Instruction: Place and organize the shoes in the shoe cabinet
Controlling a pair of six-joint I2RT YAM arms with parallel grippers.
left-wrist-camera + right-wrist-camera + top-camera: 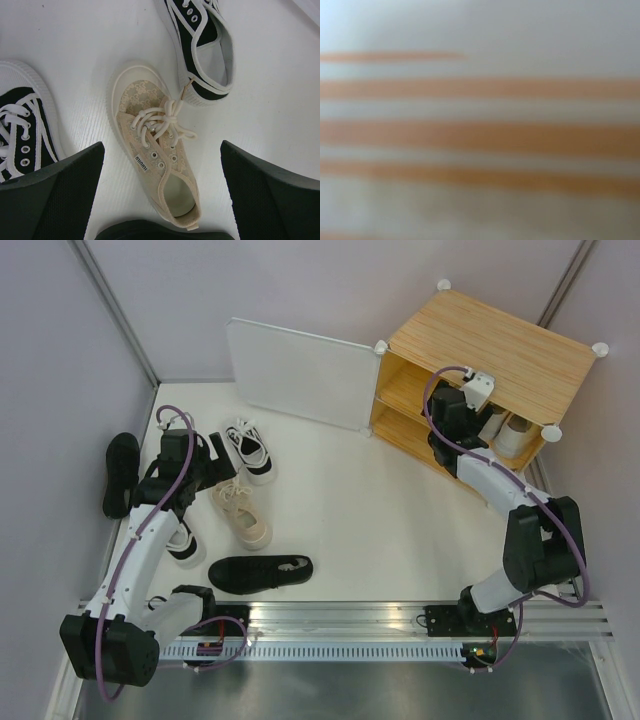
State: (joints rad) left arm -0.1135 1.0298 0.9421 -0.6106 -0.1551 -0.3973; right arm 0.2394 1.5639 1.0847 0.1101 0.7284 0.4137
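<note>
Below my left hand [161,145], on the white bench [380,530], the cream lace-up canvas shoe [155,160] lies on its sole. The hand is released, its black fingers [65,195] spread to either side of the shoe. A white sneaker with black trim [205,45] lies near its toe, and a second black-trimmed sneaker [22,130] lies on the other side. An all-black shoe [260,572] lies nearer my base. Well apart, the wood-topped shoe cabinet [490,340] stands with its white door panel [300,370] open. My right hand [485,405] reaches inside; its view is blurred, so I cannot tell whether it is clenched or released.
</note>
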